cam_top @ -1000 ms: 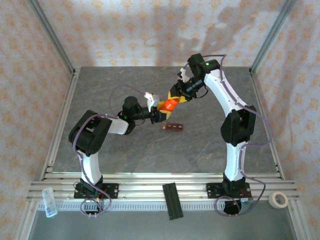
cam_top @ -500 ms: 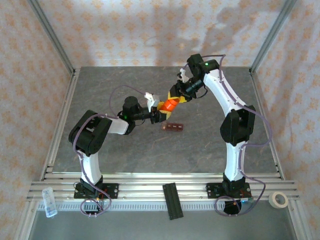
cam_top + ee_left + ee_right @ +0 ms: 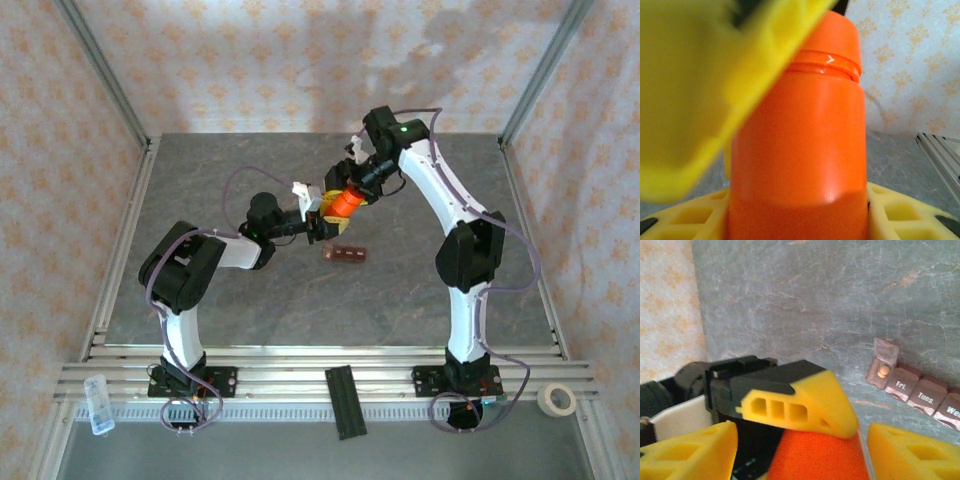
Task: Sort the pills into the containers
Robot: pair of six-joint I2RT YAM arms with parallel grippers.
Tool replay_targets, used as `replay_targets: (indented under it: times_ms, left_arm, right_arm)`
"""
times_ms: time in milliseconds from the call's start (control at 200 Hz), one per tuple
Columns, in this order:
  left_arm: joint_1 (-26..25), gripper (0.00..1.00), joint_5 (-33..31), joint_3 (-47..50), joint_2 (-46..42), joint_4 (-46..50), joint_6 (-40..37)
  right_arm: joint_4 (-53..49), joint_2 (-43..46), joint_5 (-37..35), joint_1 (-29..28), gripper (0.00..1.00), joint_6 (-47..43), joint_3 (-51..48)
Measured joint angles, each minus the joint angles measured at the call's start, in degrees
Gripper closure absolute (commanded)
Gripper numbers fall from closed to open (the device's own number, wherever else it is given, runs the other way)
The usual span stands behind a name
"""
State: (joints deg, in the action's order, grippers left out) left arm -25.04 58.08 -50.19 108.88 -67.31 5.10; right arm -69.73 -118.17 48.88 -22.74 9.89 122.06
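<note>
The bottle (image 3: pixel 346 203) has shifted slightly toward 12 o'clock in the top view. The left gripper (image 3: pixel 324 214) followed it, while the right gripper (image 3: pixel 353 189) swung toward 10 o'clock.

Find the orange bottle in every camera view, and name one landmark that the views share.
Top external: the orange bottle is mid-table where the two arm tips meet, just beyond the pill strip.
Left wrist: the bottle stands large in the middle of the picture, cap at the top.
Right wrist: the bottle is at the bottom edge, centre.
Shared landmark: the grey marbled table.
</note>
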Motion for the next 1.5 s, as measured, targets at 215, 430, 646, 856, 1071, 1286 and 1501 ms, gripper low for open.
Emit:
replay_targets:
  times_ms: [215, 430, 646, 856, 1071, 1286, 1501]
  left_arm:
    - [0.00, 1.00, 0.00, 0.00, 0.00, -0.31, 0.00]
    - [0.00, 1.00, -0.28, 0.94, -0.85, -0.76, 0.55]
    - [-0.02, 1.00, -2.05, 2.01, -2.71, -1.40, 4.55]
    - [0.00, 1.00, -3.45, 4.22, -5.29, -1.55, 8.33]
    - [0.00, 1.00, -1.44, 4.52, -7.13, -1.60, 10.32]
    - [0.00, 1.00, 2.84, 4.31, -7.17, -1.57, 12.94]
    - [0.00, 1.00, 5.75, 2.45, -7.17, -1.57, 15.47]
  right_arm:
    - [2.12, -0.11, -0.04, 1.18, 0.18, 2.40, 2.89]
    - [5.81, -0.37, -1.46, 6.19, 0.19, 6.95, 3.69]
    - [13.20, 5.51, -5.16, 11.15, 0.21, 10.91, -7.65]
    - [19.26, 18.97, -8.00, 11.93, 0.22, 11.17, -20.35]
    - [22.62, 29.99, -2.58, 12.09, 0.22, 6.54, -25.33]
    - [18.91, 31.01, 3.69, 11.17, 0.22, -1.95, -25.42]
    - [14.01, 30.10, 4.98, 8.24, 0.22, -7.74, -25.29]
